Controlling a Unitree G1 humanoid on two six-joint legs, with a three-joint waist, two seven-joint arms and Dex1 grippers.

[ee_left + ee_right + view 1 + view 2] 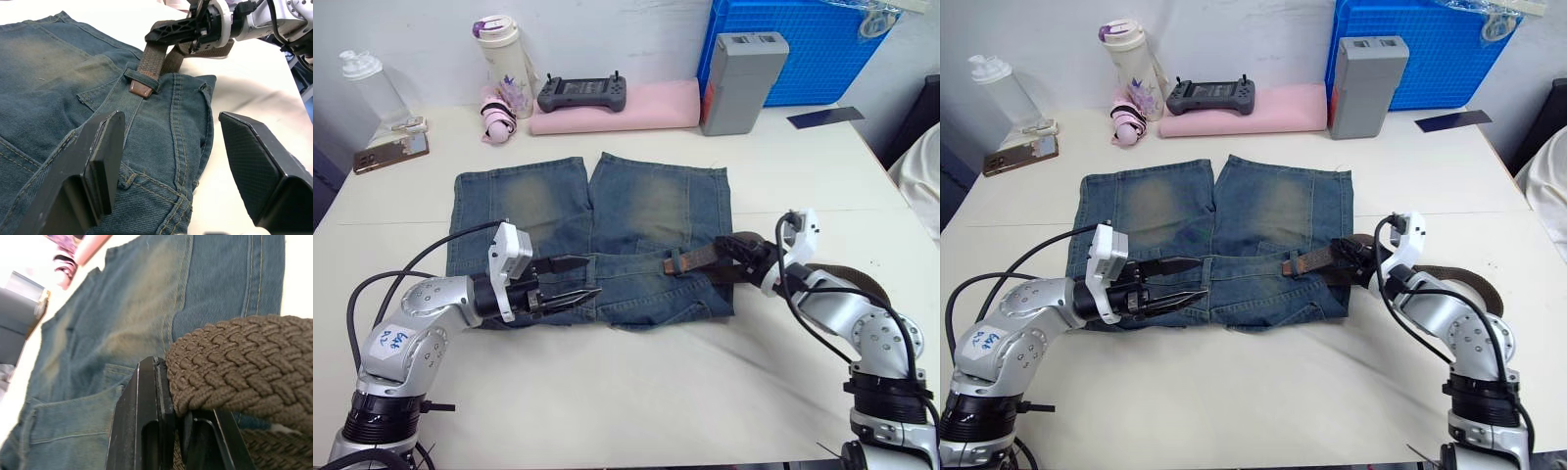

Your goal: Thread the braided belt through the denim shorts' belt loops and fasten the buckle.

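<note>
The faded denim shorts [597, 215] lie flat on the white table, waistband toward me. From the right, the brown braided belt [700, 259] runs along the waistband. Its tip [140, 88] has passed through one of the belt loops [142, 77] on the right half. My right gripper [744, 262] is shut on the belt just right of that loop, and the braid [234, 362] is pressed against its fingers [146, 421]. My left gripper [592, 276] hangs open over the waistband's left half, pointing right, with nothing between its fingers. The buckle is hidden.
At the back stand a pink folded cloth [626, 106] with a black controller [582, 94] on it, a flowered bottle [504, 64], a grey box [742, 80] and a blue crate [803, 44]. A phone [391, 152] and a clear bottle [372, 83] are back left.
</note>
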